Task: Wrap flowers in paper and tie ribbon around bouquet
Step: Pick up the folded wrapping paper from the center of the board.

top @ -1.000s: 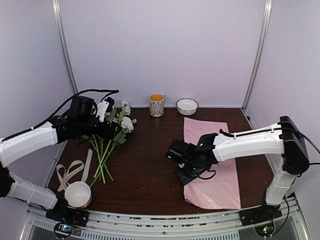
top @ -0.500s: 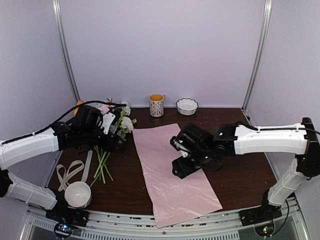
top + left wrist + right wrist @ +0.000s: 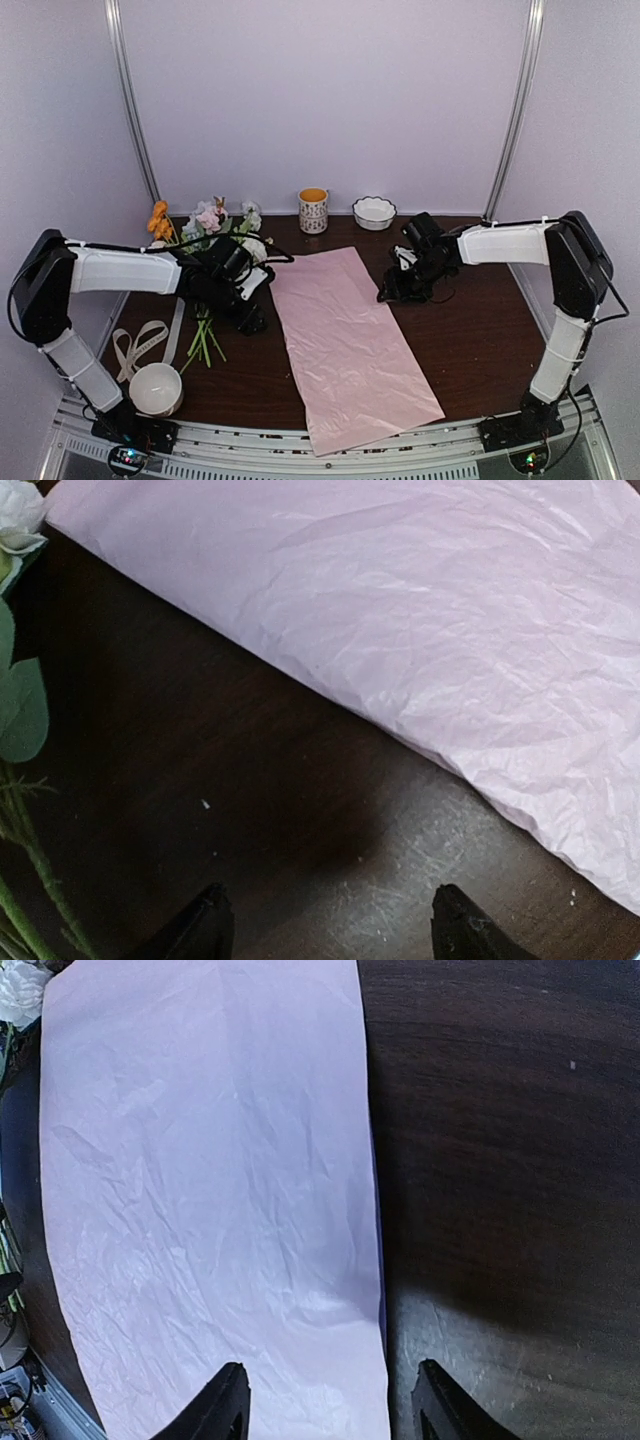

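Paper (image 3: 350, 340) lies flat at the centre of the bench (image 3: 470, 330), long axis running 11 to 5 o'clock. Flowers (image 3: 210, 222) lie at its 10 o'clock, stems toward 6 o'clock, off the sheet. Left gripper (image 3: 325, 935), fingers apart and empty, hovers between them and is the nearer arm. Right gripper (image 3: 328, 1405), fingers also apart, hovers over the sheet's 3 o'clock edge.

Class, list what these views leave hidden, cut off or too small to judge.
- Top view: the left gripper and its wrist cover the middle of the flowers' stems.
- Left wrist view: the left edge cuts off most of the flowers.
- Every view: the paper hides its own underside.
- Top view: the cup is too small to show its contents.
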You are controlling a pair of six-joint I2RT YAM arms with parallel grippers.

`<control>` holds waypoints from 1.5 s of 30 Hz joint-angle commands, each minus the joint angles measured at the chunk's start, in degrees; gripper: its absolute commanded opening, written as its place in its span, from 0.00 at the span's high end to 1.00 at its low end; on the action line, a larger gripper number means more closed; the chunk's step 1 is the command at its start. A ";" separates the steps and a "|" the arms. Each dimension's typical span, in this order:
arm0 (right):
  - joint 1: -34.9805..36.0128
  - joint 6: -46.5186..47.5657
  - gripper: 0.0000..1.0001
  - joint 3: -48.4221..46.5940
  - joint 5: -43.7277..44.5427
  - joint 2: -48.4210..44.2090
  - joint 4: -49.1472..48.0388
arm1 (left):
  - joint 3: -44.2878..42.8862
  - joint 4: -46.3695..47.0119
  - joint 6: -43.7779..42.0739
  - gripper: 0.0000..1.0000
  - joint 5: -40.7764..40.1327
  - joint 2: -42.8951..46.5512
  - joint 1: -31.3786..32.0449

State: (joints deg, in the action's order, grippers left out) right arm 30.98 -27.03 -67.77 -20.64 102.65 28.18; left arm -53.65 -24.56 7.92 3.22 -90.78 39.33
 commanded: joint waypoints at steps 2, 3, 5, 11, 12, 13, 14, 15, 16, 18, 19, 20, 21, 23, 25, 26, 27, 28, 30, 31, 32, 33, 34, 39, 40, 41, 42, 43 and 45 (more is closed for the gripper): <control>-0.98 3.27 0.47 -4.59 -9.23 6.99 -2.30 | -6.21 0.05 -2.23 0.29 1.13 -8.07 0.04; -1.01 3.32 0.49 -4.66 -10.27 7.71 -2.64 | -7.12 -0.22 -2.33 0.28 1.38 -9.64 0.02; -1.01 2.71 0.51 -4.11 -11.47 8.06 -3.78 | -8.80 -0.64 -2.64 0.29 2.37 -12.34 0.00; -0.88 -3.24 0.68 2.03 -13.31 2.50 -11.64 | -12.43 -2.62 -4.03 0.28 2.00 -16.75 0.02; -0.84 -4.73 0.68 3.43 -14.85 1.47 -14.16 | -12.61 -2.54 -4.27 0.28 2.36 -17.16 -0.01; -0.84 -5.87 0.68 4.55 -16.19 0.85 -16.01 | -12.74 -2.40 -4.39 0.28 2.41 -17.57 -0.04; -0.84 -6.39 0.68 4.94 -16.86 0.60 -16.53 | -12.86 -2.35 -4.48 0.28 2.40 -18.01 -0.03; -0.84 -6.09 0.68 4.83 -16.40 0.66 -15.57 | -13.00 -2.34 -4.50 0.28 2.38 -18.43 -0.04; -0.88 -5.44 0.68 4.43 -15.02 0.60 -14.32 | -13.22 -2.46 -4.64 0.28 2.21 -18.67 -0.04; -0.99 -4.09 0.68 3.88 -13.45 0.27 -12.58 | -13.15 -2.51 -4.82 0.28 1.91 -18.79 -0.04; -1.11 -3.37 0.67 3.25 -12.17 0.15 -11.02 | -13.07 -2.56 -5.03 0.28 1.71 -18.88 -0.06; -1.29 -2.36 0.66 2.39 -9.99 -0.11 -8.89 | -13.15 -2.78 -5.28 0.28 1.54 -18.89 -0.05; -1.46 -1.54 0.63 1.48 -7.39 -0.39 -6.85 | -13.15 -3.00 -5.69 0.28 1.35 -18.86 -0.04; -2.02 -0.56 0.56 0.42 -1.81 -1.05 -3.95 | -13.24 -3.36 -6.30 0.28 0.95 -18.87 -0.04; -2.39 0.36 0.49 -0.38 1.13 -0.32 -2.00 | -13.24 -3.39 -6.46 0.28 0.83 -18.90 -0.04; -2.49 0.96 0.46 -1.01 0.87 0.66 -1.16 | -13.36 -3.33 -6.50 0.28 0.97 -18.97 -0.04; -2.50 1.47 0.44 -1.43 -0.12 2.09 -0.63 | -13.44 -3.26 -6.50 0.28 1.18 -19.03 -0.03; -2.51 1.56 0.43 -1.56 -1.62 3.19 -0.62 | -13.53 -3.22 -6.49 0.28 1.33 -19.12 -0.04; -2.40 1.36 0.43 -1.42 -4.64 5.00 -1.66 | -13.58 -2.98 -6.72 0.28 1.61 -19.31 -0.04; -2.37 1.17 0.44 -1.28 -5.83 5.73 -1.98 | -13.59 -2.87 -6.83 0.28 1.73 -19.46 -0.04; -2.34 1.00 0.46 -1.04 -7.03 6.16 -2.49 | -13.67 -2.87 -6.94 0.28 1.71 -19.52 -0.04; -2.33 0.48 0.48 -0.60 -8.64 6.19 -3.65 | -13.67 -2.87 -7.02 0.28 1.74 -19.59 -0.11; -2.33 -0.21 0.48 0.26 -10.50 5.81 -5.39 | -13.60 -2.87 -7.04 0.28 1.74 -19.68 -0.13; -2.33 -2.37 0.53 0.51 -13.23 4.89 -7.84 | -14.00 -3.19 -7.48 0.28 1.88 -20.29 -0.13; -2.33 -2.70 0.55 0.56 -14.49 4.67 -8.69 | -14.07 -3.21 -7.52 0.28 1.84 -20.39 -0.13; -2.35 -3.34 0.57 0.88 -15.37 4.40 -9.62 | -14.03 -3.22 -7.62 0.28 1.83 -20.40 -0.13; -2.29 -3.91 0.58 1.15 -15.88 3.98 -10.53 | -14.03 -3.22 -7.66 0.28 1.79 -20.40 -0.13; -2.34 -4.42 0.60 1.49 -16.13 3.62 -11.35 | -14.03 -3.17 -7.74 0.28 1.85 -20.40 -0.13; -2.33 -5.46 0.64 2.34 -16.79 3.53 -12.98 | -13.95 -3.22 -7.83 0.28 1.78 -20.48 -0.15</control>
State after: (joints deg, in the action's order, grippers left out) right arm 28.77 -29.95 -66.96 -34.11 108.29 20.01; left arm -67.44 -26.63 0.86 4.29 -109.08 39.33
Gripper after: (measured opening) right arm 0.383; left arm 0.718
